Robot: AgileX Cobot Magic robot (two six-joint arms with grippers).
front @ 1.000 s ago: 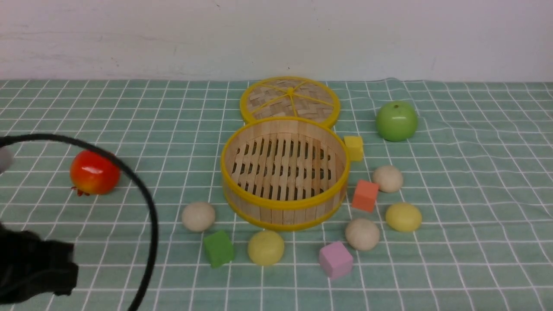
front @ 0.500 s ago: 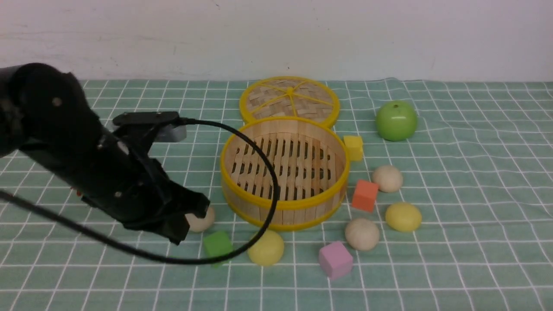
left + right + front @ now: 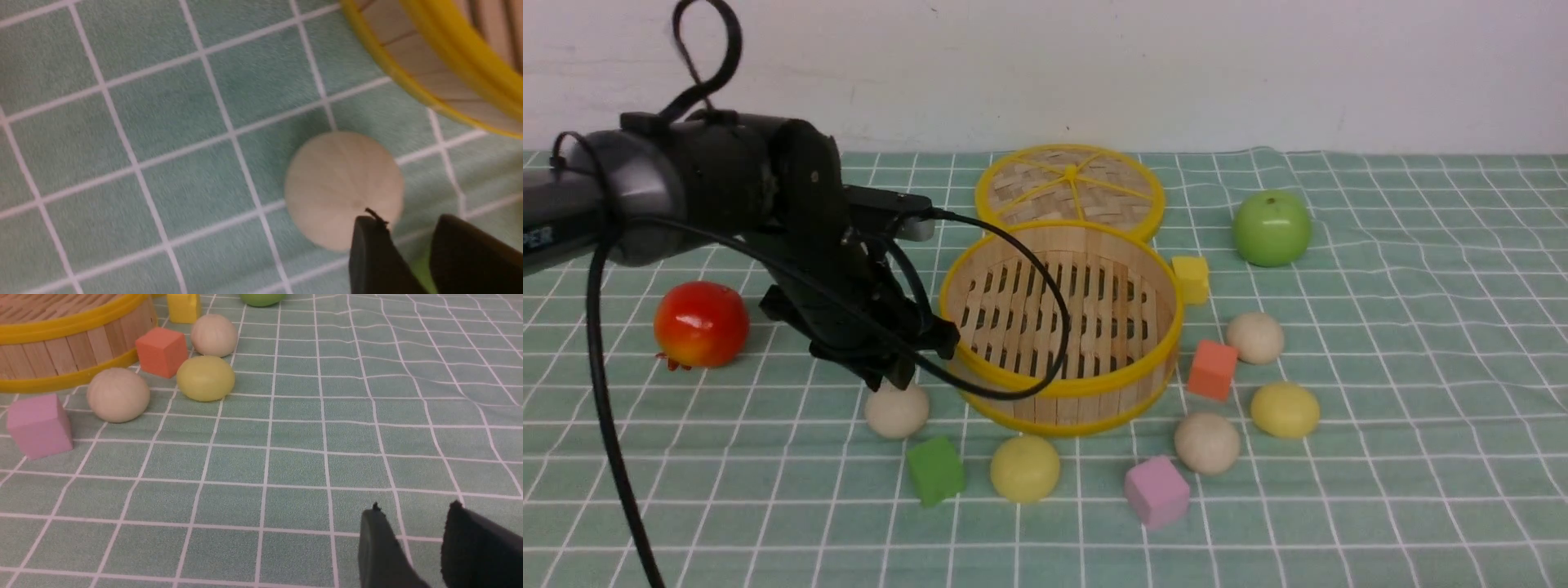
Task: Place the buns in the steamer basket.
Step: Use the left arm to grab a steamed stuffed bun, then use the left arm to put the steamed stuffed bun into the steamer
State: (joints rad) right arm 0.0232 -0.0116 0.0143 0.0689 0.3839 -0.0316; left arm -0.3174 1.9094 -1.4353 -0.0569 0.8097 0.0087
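Jaws of the left gripper are shown parted by a narrow gap and empty. They are poised just above the nearest off-white bun, which in the left wrist view lies just beyond the fingertips, not between them. For a sound grasp, it is judged that the jaws should be widened past the bun's full breadth and centred over the dome. They should then be lowered until the pads sit at its widest line. A closure made higher up would likely squeeze the smooth ball out sideways.

The bun is round, domed and matt beige, with faint creases radiating from its crown. It rests on the checked surface, outside the steamer basket at its near left. The yellow-rimmed wall stands just beside it and should be given clearance, as should the green cube nearby.

The basket's slatted floor is bare; no bun has been placed. Four more are arranged around its front and right: a pale yellow bun, a second off-white bun, a second pale yellow bun and a third off-white bun. Jaws of the right gripper are parted and empty, low over bare cloth, well apart from these.
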